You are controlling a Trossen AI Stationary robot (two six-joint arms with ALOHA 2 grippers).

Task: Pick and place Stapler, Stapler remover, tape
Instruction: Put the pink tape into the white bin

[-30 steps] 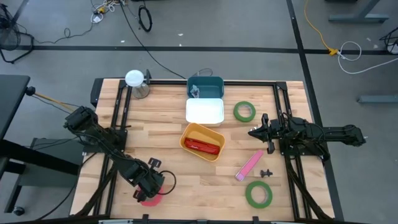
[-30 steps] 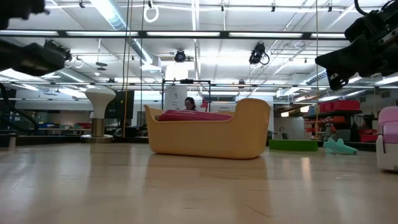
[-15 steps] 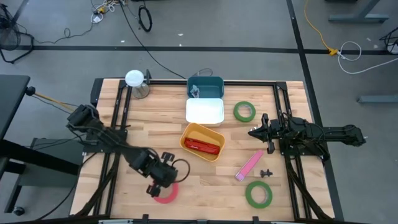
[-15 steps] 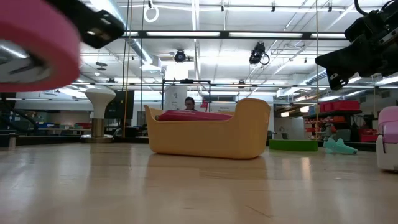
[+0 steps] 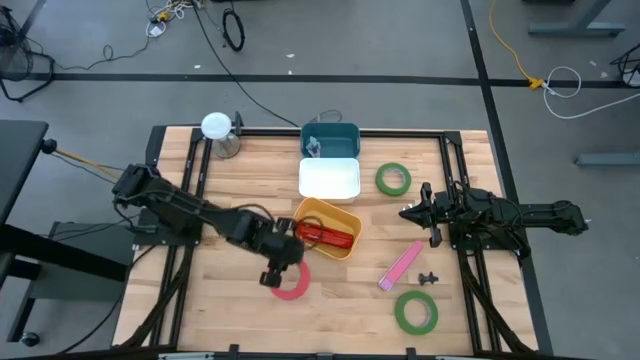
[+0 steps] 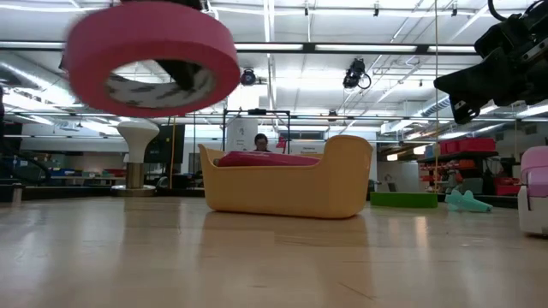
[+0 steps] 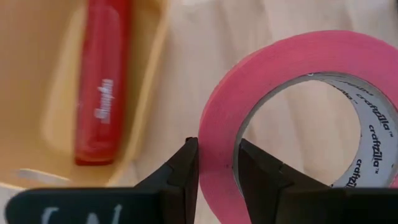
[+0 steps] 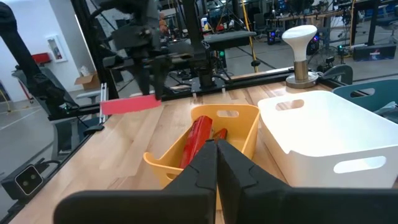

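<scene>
Gripping the red tape roll [image 5: 291, 283] beside the yellow bin [image 5: 338, 215], the left gripper [image 5: 279, 262] carried it; the stapler [image 5: 326, 235] seemingly lay inside; both green rolls [image 5: 415, 311] remained out; the right gripper [image 5: 421, 212] was closed, idle.

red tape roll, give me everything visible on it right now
The red tape roll is a flat ring with a pinkish-red outer band and a pale inner core printed with dark lettering. The left gripper pinches its wall, one finger outside, one inside the open centre. It hangs level in the air above the wooden table, clear of the surface, beside the yellow bin.
</scene>
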